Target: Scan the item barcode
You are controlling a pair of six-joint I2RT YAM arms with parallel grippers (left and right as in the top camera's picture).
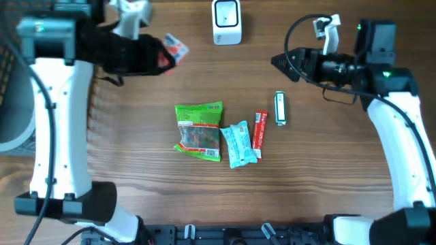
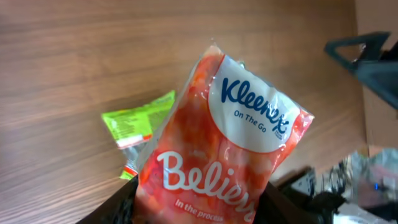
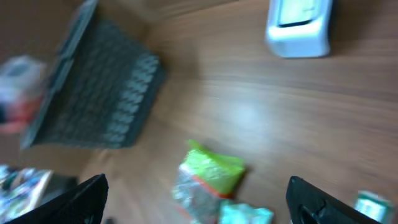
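Kleenex tissue pack (image 2: 224, 143) clamped between left gripper (image 1: 158, 57) fingers, raised off the wood, left of white scanner (image 1: 226, 22) — right gripper (image 1: 281, 62) fingers wide apart, empty.

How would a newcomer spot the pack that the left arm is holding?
On the wooden table, look left of the white scanner at the far edge, where the left gripper holds a tissue pack. Unlike the green, blue and red packets lying mid-table, it is orange-red with a white Kleenex label.
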